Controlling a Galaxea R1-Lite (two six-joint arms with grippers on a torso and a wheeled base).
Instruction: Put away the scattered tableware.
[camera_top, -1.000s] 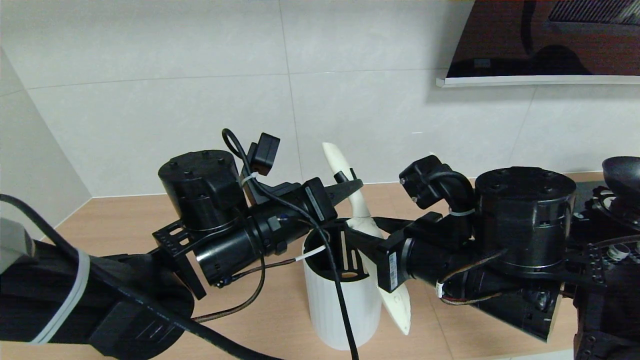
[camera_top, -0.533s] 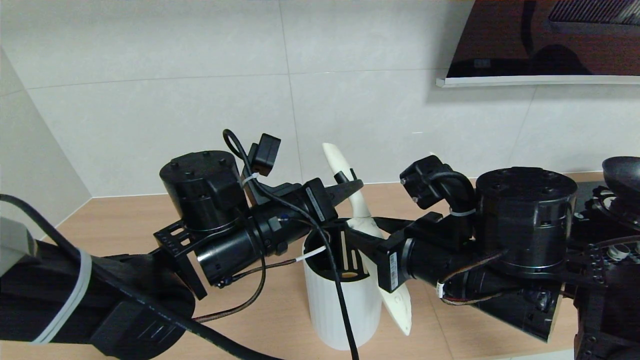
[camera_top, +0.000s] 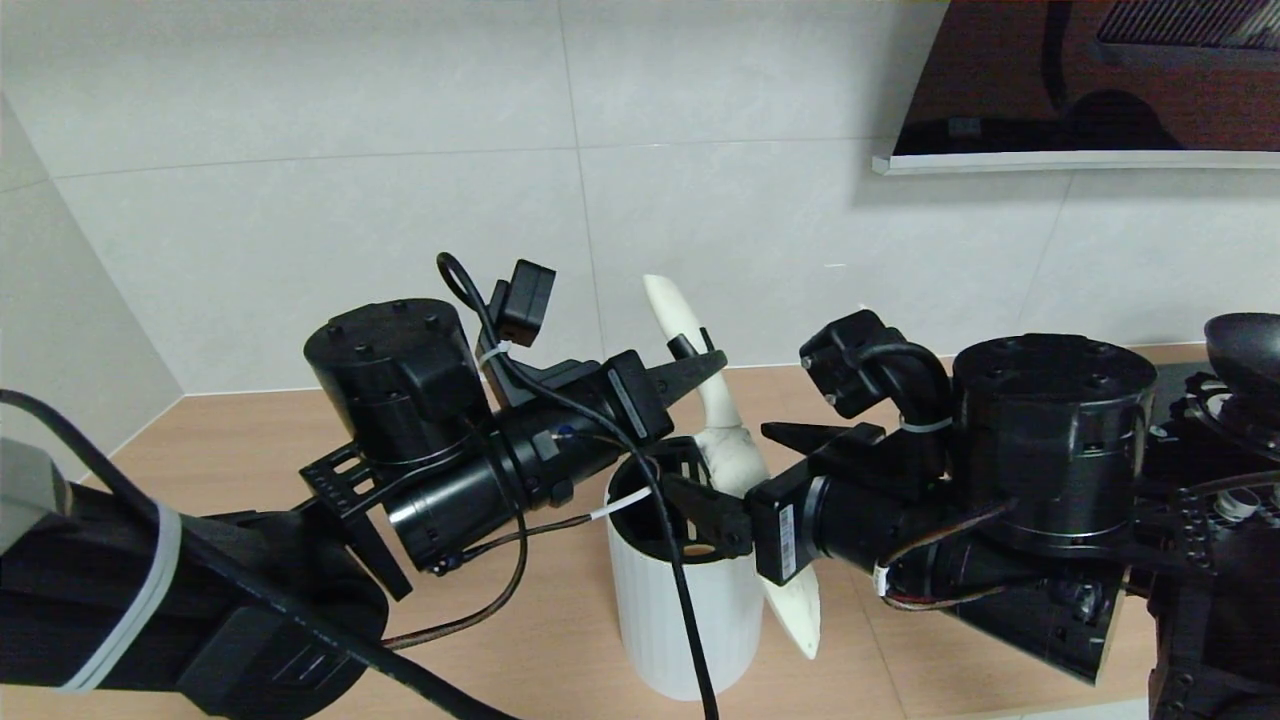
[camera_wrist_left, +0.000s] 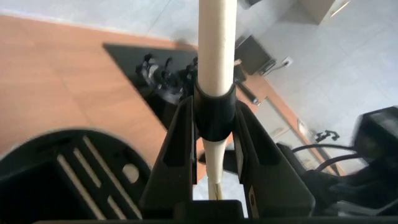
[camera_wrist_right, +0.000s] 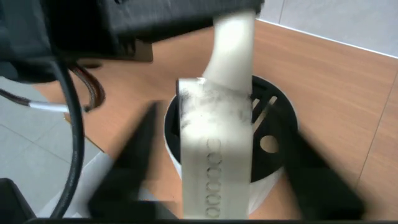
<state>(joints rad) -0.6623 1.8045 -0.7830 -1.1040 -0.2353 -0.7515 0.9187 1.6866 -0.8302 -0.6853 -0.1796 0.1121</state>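
Cream knife (camera_top: 680, 320) was clamped by the jaws of the left gripper (camera_top: 700, 362); those of the right gripper (camera_top: 715, 457) stood spread. Its blade seemed outside the holder (camera_top: 670, 630), so lowering could topple that.

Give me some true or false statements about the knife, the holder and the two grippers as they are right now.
1. The left gripper has its jaws shut on the knife handle. True.
2. The right gripper is clamped on the knife. False: its jaws stand open, one on each side of it.
3. The holder lies on its side. False: it stands upright on the wooden counter.
4. The holder has a black slotted insert in its top. True.
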